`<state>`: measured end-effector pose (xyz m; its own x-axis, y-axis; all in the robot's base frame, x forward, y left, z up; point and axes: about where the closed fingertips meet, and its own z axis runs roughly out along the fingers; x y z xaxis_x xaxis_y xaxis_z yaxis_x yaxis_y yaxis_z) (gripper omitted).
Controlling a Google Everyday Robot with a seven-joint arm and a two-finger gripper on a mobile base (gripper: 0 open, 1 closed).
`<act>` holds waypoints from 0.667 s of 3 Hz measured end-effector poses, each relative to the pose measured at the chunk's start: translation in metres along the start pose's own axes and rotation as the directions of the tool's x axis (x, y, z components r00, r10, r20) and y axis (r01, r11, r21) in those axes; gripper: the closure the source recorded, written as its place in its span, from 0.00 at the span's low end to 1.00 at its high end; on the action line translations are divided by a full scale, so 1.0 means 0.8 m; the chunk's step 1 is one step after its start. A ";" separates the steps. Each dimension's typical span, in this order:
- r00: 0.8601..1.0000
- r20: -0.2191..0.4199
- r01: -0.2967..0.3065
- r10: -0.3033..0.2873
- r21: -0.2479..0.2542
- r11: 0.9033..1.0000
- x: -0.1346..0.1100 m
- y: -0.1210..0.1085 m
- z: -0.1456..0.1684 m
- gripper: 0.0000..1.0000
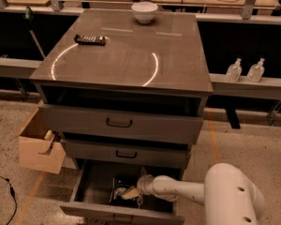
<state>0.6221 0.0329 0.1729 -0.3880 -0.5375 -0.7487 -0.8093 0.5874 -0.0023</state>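
My white arm reaches from the lower right into the open bottom drawer (91, 182) of a grey cabinet. The gripper (126, 194) is low inside that drawer, right at a dark packet-like object (118, 187) with a pale item beside it. The middle drawer (126, 153) and top drawer (119, 123) stand slightly pulled out above the arm. On the cabinet top (126, 50) sit a white bowl (144, 11) at the back and a dark remote-like bar (90, 40) at the left.
An open cardboard box (40, 144) stands on the floor left of the cabinet. Two clear bottles (245, 70) rest on a ledge at the right. A cable (7, 191) lies on the floor at lower left. A cluttered workbench runs along the back.
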 end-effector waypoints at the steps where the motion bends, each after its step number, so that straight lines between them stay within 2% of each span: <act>1: 1.000 -0.030 -0.003 0.003 0.000 1.000 0.006 -0.004 0.010 0.00; 2: 0.998 -0.059 -0.011 0.010 -0.004 1.000 0.016 -0.005 0.017 0.15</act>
<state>0.6264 0.0318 0.1547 -0.4217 -0.5658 -0.7085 -0.8067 0.5910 0.0081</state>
